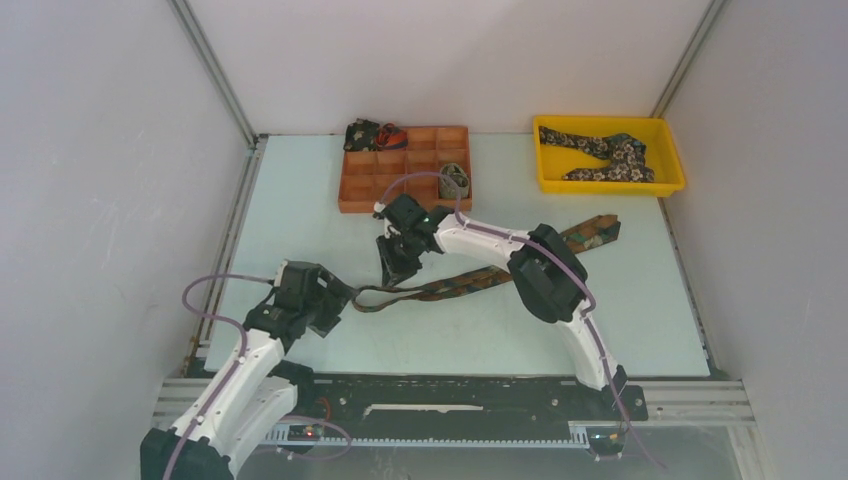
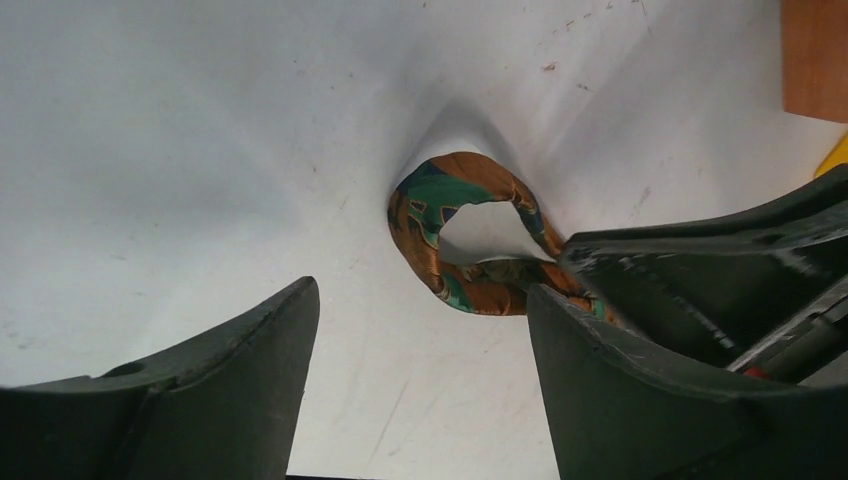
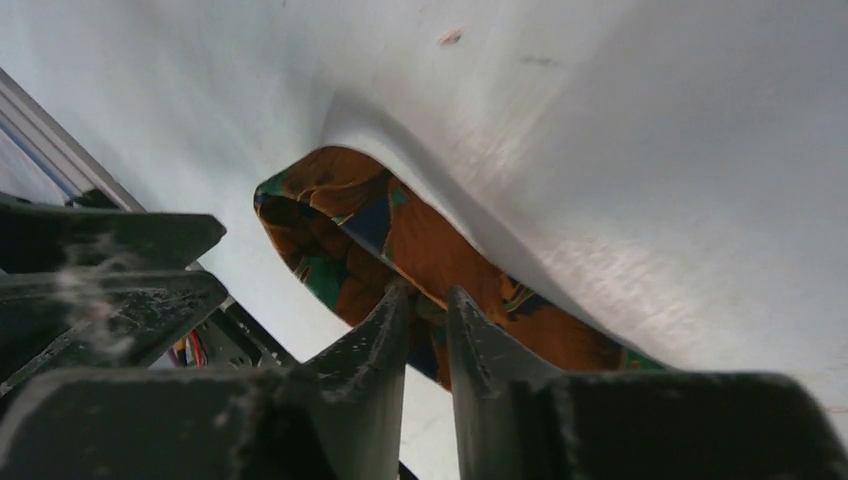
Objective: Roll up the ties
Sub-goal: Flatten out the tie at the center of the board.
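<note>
Overhead first: one tie (image 1: pixel 470 283) lies flat across the tabletop (image 1: pixel 300 200). Its broad end points out toward 2 o'clock and its narrow end is curled into a small loop at the 9 o'clock end. The right tool (image 1: pixel 395 268) comes down on the strip just beside that loop, and the left tool (image 1: pixel 345 298) sits on the loop's 9 o'clock side. An orange tray (image 1: pixel 345 195) at 12 o'clock holds a rolled tie (image 1: pixel 455 180), and a yellow bin (image 1: pixel 670 185) at 1 o'clock holds more ties (image 1: pixel 605 155). The two tools are very near each other, so a careless move by either could knock them together.

From the left wrist, the left tool (image 2: pixel 420 292) stands wide open with nothing between its fingers. The curled end of the tie (image 2: pixel 470 170) is just beyond it at 12 o'clock. That curl is hollow and slack, not a tight coil. I judge that winding on from it would give a loose roll that springs apart once let go.

From the right wrist, the right tool (image 3: pixel 425 300) is nearly shut above the tie (image 3: pixel 360 220), with no fabric pinched yet at the neck of the curl. A small bite there would be the weak point. A tug against the long tail dragging on the tabletop could pull the fabric free, and the curl would fall open.
</note>
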